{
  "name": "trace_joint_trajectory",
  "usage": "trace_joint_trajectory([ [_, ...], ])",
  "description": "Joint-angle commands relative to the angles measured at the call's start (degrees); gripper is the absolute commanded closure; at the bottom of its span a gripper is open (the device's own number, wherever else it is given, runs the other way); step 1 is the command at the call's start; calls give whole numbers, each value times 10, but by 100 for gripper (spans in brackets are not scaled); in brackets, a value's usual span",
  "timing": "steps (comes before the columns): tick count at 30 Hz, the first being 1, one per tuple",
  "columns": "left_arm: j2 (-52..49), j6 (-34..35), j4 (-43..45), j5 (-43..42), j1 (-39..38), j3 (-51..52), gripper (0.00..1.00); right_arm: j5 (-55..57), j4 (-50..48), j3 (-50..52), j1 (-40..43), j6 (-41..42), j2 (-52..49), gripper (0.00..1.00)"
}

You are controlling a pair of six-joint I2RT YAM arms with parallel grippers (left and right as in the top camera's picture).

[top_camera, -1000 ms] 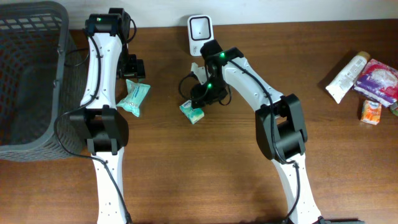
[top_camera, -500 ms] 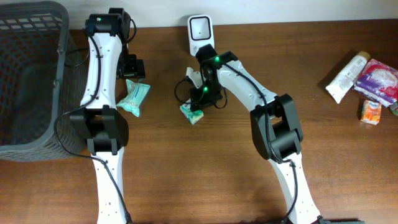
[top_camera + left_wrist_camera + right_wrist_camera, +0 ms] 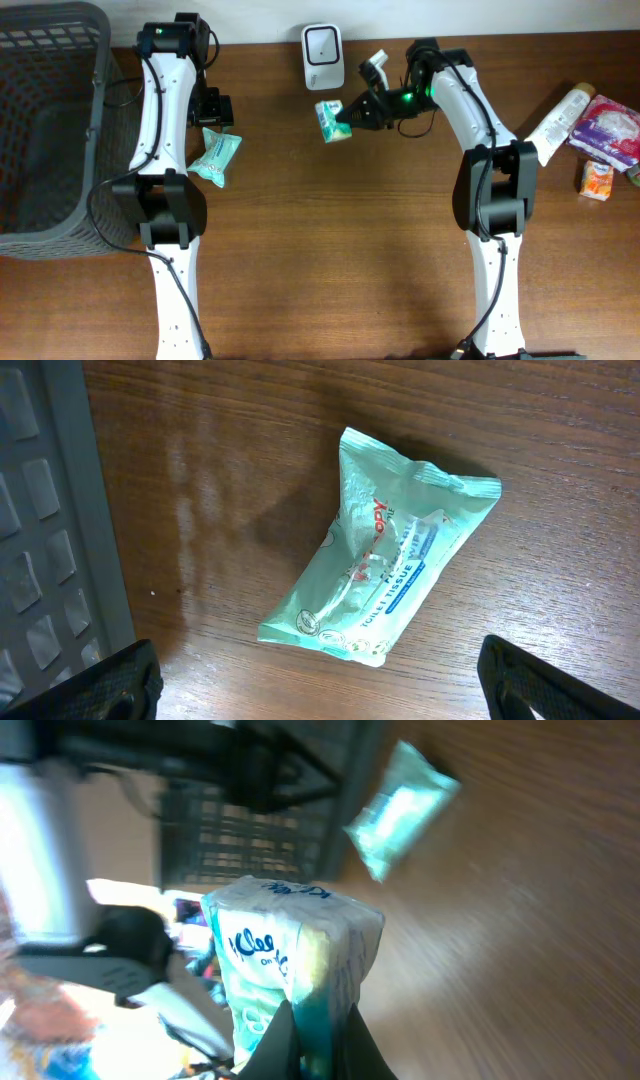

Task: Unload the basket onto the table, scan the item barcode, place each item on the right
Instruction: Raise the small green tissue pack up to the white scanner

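The item, a small teal-and-white tissue pack (image 3: 333, 120), hangs above the table just below and right of the white barcode scanner (image 3: 323, 43). My right gripper (image 3: 352, 117) is shut on it from the right. In the right wrist view the two dark fingers pinch the pack (image 3: 290, 960) at its lower end, with the gripper (image 3: 318, 1035) at the bottom of the frame. My left gripper (image 3: 212, 110) is open, hovering over a teal wipes packet (image 3: 216, 157). The left wrist view shows that packet (image 3: 385, 575) flat on the wood beyond the gripper (image 3: 335, 685), untouched.
A grey mesh basket (image 3: 50, 120) fills the far left. At the right edge lie a white tube (image 3: 558, 122), a purple-and-white packet (image 3: 608, 130) and a small orange box (image 3: 597, 180). The right wrist view is motion-blurred, with the wipes packet (image 3: 400, 810) and basket (image 3: 250, 830) behind.
My right gripper shut on the tissue pack lying mid-table, lifted it and swung it up and right, to beside the scanner. The left arm and wipes packet stayed put.
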State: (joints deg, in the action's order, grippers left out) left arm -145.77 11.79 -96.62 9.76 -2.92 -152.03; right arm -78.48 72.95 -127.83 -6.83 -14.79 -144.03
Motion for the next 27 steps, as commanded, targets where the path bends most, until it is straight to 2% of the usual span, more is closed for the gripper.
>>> trace_joint_trajectory([
  [1,-8,6,0,8,5,2,1,-105,-14,-11,6,-25,-3,96],
  [11,-8,6,0,8,5,2,1,-105,-117,-11,4,-23,-3,96],
  [14,-8,6,0,7,5,2,1,-105,-132,-11,14,10,-3,96],
  [27,-8,6,0,8,5,2,1,-101,-119,-12,15,33,-3,96],
])
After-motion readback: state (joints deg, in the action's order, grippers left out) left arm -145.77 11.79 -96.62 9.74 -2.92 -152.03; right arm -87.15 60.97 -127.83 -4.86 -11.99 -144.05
